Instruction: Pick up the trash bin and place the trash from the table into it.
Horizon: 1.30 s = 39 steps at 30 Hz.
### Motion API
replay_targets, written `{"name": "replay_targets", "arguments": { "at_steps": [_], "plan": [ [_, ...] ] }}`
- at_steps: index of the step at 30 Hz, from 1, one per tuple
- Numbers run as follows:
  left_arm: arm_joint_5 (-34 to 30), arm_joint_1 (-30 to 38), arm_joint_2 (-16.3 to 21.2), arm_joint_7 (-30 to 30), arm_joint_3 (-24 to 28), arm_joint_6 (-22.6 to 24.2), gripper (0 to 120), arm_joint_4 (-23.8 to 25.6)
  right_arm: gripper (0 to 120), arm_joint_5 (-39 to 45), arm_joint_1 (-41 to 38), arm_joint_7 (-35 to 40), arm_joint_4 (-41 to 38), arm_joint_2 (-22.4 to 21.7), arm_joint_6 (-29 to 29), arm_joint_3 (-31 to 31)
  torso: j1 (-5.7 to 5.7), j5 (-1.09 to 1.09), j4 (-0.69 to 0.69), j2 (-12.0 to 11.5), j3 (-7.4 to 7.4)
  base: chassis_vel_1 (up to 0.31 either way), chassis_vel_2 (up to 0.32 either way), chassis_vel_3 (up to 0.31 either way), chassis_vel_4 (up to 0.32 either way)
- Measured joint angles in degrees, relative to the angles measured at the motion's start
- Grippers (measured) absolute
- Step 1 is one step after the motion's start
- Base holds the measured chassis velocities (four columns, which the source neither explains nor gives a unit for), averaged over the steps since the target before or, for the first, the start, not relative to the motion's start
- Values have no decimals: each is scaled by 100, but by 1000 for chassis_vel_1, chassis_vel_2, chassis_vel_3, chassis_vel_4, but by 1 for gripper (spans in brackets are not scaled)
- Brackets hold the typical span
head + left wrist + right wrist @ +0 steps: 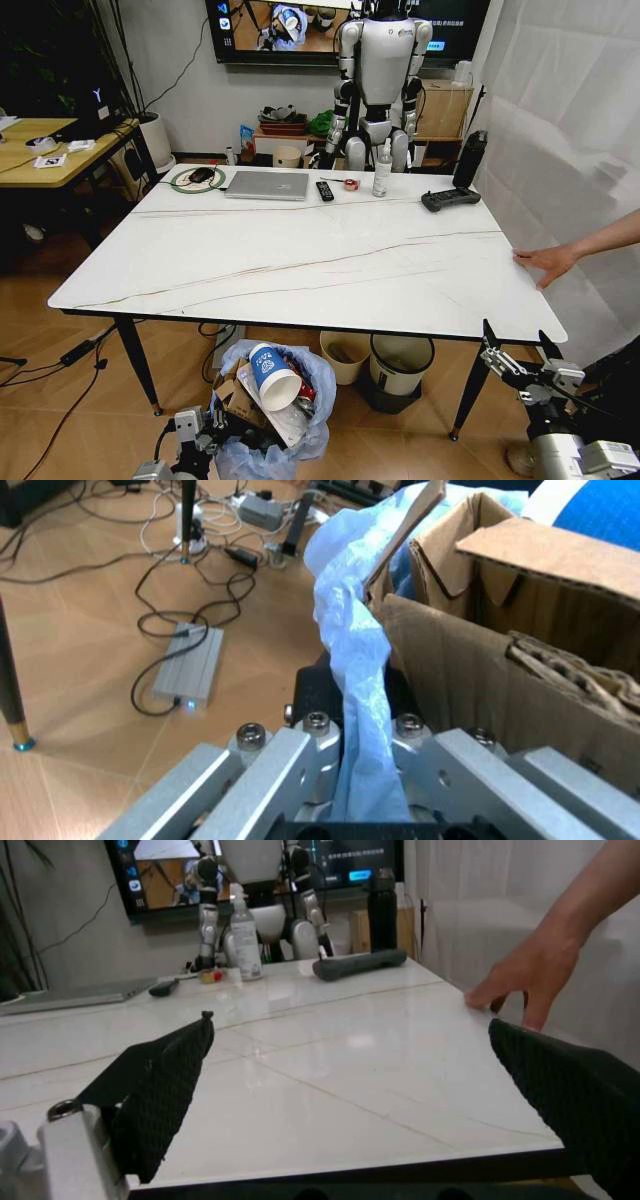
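I see the blue-bagged trash bin (272, 415) below the tabletop (300, 265) edge, stuffed with cardboard (470, 697) and a paper cup (272, 375).

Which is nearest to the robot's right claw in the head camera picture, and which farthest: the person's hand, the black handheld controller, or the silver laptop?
Measured from the right gripper, low at the table's near right corner:
1. Person's hand, on the table's right edge.
2. Black controller, far right of the table.
3. Silver laptop, far side, left of centre.
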<state>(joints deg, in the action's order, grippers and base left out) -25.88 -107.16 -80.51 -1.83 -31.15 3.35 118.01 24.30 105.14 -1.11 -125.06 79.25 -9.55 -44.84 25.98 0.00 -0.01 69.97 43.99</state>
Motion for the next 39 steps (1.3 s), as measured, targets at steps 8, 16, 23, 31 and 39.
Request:
{"name": "replay_targets", "arguments": {
  "at_steps": [8, 16, 23, 31, 39],
  "plan": [
    [-54, 60, -94, -28, 29, 61, 0, -80, 100, 0, 0, 0, 0, 0, 1, 0, -120, 0, 0, -264, -143, 0, 0, 0, 0],
    [-46, 135, -173, -28, -4, 87, 0, -122, 100, 0, 0, 0, 0, 0, 0, 0, -227, 0, 0, -511, -282, 0, 0, 0, 0],
    [-20, 105, -196, -27, -33, 91, 0, -130, 100, 0, 0, 1, 0, 0, 1, 0, -315, 0, 0, -700, -386, 0, 0, 0, 0],
    [30, 95, -236, -25, -31, 118, 0, -98, 100, 0, 0, 1, -1, 0, 1, 0, -433, 0, 0, -966, -533, 0, 0, 0, 0],
    [71, 65, -265, -25, -55, 119, 0, -109, 100, 0, 0, 1, 0, 0, 1, 0, -515, 0, 0, -1154, -638, 0, 0, 0, 0]
  ]
}}
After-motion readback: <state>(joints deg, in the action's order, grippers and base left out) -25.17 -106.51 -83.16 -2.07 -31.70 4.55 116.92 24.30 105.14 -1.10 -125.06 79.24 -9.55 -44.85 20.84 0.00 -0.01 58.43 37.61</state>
